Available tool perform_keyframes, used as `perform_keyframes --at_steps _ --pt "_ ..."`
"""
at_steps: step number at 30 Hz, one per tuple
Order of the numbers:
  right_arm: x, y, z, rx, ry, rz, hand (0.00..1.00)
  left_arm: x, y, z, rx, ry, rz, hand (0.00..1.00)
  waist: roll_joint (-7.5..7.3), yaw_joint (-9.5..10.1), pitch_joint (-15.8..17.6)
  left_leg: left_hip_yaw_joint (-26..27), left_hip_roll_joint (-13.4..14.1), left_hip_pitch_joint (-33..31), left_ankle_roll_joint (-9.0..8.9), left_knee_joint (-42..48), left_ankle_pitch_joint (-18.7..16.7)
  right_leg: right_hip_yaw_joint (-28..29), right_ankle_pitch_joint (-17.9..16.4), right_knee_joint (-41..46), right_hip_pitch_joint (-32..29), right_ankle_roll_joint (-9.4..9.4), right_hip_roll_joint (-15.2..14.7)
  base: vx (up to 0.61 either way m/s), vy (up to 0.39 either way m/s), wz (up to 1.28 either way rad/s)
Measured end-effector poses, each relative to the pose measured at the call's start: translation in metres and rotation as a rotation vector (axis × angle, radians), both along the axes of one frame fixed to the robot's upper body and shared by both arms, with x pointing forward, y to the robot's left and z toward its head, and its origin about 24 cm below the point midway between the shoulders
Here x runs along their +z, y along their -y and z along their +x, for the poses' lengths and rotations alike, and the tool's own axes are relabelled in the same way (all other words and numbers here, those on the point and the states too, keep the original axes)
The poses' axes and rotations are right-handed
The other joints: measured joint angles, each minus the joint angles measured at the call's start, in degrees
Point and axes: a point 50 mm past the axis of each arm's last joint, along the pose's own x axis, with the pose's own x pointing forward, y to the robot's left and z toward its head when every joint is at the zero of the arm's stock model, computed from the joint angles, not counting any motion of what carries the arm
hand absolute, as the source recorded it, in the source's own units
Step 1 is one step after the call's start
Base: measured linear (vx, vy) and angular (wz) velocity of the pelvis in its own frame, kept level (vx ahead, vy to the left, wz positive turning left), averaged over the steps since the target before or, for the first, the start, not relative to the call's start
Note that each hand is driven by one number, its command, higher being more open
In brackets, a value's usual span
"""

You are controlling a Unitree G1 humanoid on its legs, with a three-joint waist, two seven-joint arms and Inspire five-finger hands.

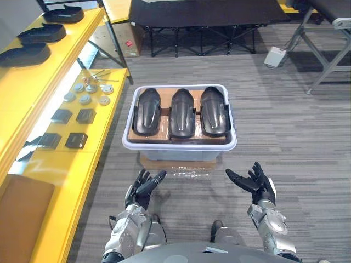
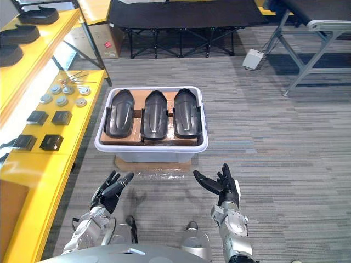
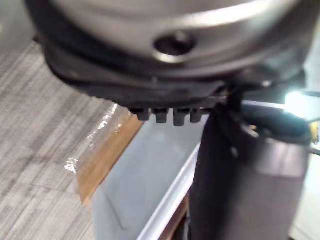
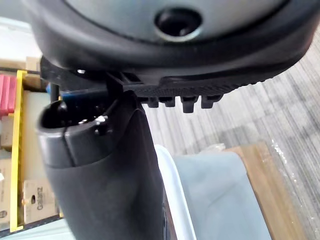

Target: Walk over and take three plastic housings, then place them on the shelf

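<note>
Three black plastic housings lie side by side on a brown board inside a white tub on the floor: left housing, middle housing, right housing. My left hand hovers open just short of the tub's near left corner, holding nothing. My right hand is open too, palm inward, near the tub's near right corner. The yellow shelf runs along the left. The tub's wall shows close beyond my left hand, and its rim beside my right thumb.
On the shelf's lower level lie several small black blocks and grey discs; black housings rest on its upper level. A black cot stands beyond the tub, a grey metal frame at the far right.
</note>
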Motion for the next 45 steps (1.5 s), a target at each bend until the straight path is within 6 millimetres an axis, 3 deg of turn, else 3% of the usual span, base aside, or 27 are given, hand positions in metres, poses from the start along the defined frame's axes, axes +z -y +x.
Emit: perform_keyframes --at_steps 3,7,10,13,15,17,21,22,26,30,35,42,45 --pt "0.004 -0.012 -0.002 -0.020 0.035 0.050 1.00 0.016 -0.004 0.010 -0.043 0.069 0.036 1.00 -2.23 0.08 -0.48 1.35 -2.77 1.01 1.32 -0.59 -0.21 0.05 1.42 -2.26 1.52 2.08 -2.49 0.11 0.167 -0.03" --pt "0.013 -0.006 0.004 -0.062 0.082 0.049 1.00 0.013 -0.007 0.007 -0.048 0.039 0.043 1.00 -2.11 0.06 -0.75 2.17 -3.46 3.27 1.83 -0.72 -0.98 0.03 1.66 -2.48 3.34 2.43 -3.27 0.04 0.062 -0.08" --pt "0.025 0.020 0.012 -0.158 0.129 0.011 1.00 0.006 -0.006 -0.004 -0.056 -0.012 0.038 1.00 -2.12 0.10 -0.75 2.00 -3.07 3.02 1.69 -1.03 -1.38 -0.32 1.66 -2.57 3.07 2.44 -2.99 -0.04 -0.005 0.00" --pt "0.046 0.064 0.019 -0.257 0.181 -0.085 1.00 -0.008 -0.001 -0.027 -0.108 -0.104 0.051 1.00 -2.62 0.27 -0.73 1.54 -2.82 2.01 1.70 -0.89 -1.37 -0.78 1.66 -2.54 2.67 2.46 -2.99 -0.11 -0.004 0.02" --pt "0.053 0.078 0.025 -0.273 0.187 -0.114 1.00 -0.010 0.000 -0.031 -0.112 -0.122 0.048 1.00 -3.20 0.24 -0.63 1.04 -2.76 0.63 1.61 -0.85 -1.18 -1.40 1.60 -2.37 1.65 2.45 -2.83 -0.12 -0.017 0.17" --pt "0.064 0.098 0.047 -0.320 0.192 -0.108 1.00 -0.009 -0.002 -0.029 -0.128 -0.119 0.074 1.00 -4.29 1.09 0.07 0.09 -2.47 -2.74 1.70 -0.99 0.27 -2.60 1.89 -2.22 -1.18 2.10 -2.16 -0.14 -0.037 0.25" --pt "0.092 0.110 0.089 -0.358 0.233 -0.032 1.00 -0.003 -0.006 -0.017 -0.150 -0.086 0.109 1.00 -5.58 3.59 4.05 -2.20 -1.81 -6.83 1.49 0.39 1.72 -4.77 3.81 -2.52 -3.02 1.06 -1.30 -0.10 -0.016 0.27" --pt "0.099 0.111 0.097 -0.353 0.242 -0.033 1.00 -0.003 -0.007 -0.016 -0.151 -0.085 0.110 1.00 -5.41 4.06 4.69 -2.48 -1.71 -7.57 1.51 0.96 1.70 -4.93 4.01 -2.52 -3.35 1.01 -1.21 -0.09 -0.007 0.18" --pt "0.160 0.119 0.143 -0.281 0.333 -0.102 1.00 0.000 -0.006 -0.005 -0.173 -0.063 0.124 1.00 -3.15 5.69 8.81 -4.30 -1.52 -11.93 2.43 4.51 1.81 -5.47 4.30 -0.51 -6.00 0.74 -1.20 -0.07 0.026 0.18" --pt "0.198 0.130 0.163 -0.284 0.349 -0.143 1.00 0.003 0.000 0.006 -0.188 -0.019 0.127 1.00 -1.52 6.75 10.05 -5.55 -1.53 -17.29 3.12 7.88 1.37 -6.12 4.25 1.57 -9.95 0.65 -1.57 -0.05 0.038 0.12" --pt "0.234 0.153 0.167 -0.346 0.342 -0.204 1.00 0.008 0.015 0.028 -0.205 0.033 0.100 1.00 2.61 7.91 12.44 -6.35 -1.55 -22.71 4.23 12.78 -0.20 -6.05 4.11 4.66 -14.10 0.60 -2.28 -0.08 0.068 0.02" --pt "0.270 0.165 0.167 -0.426 0.347 -0.258 1.00 0.012 0.029 0.042 -0.206 0.067 0.070 1.00 6.22 9.15 14.69 -6.37 -1.85 -27.10 5.16 14.34 0.24 -4.86 3.82 8.27 -19.70 0.47 -3.35 -0.07 0.042 -0.04" --pt "0.282 0.172 0.164 -0.473 0.327 -0.282 1.00 0.014 0.033 0.046 -0.190 0.074 0.030 1.00 7.00 9.56 14.98 -6.62 -2.65 -28.40 5.34 13.23 1.53 -4.86 3.47 9.78 -22.03 0.40 -4.23 -0.03 0.003 0.08"
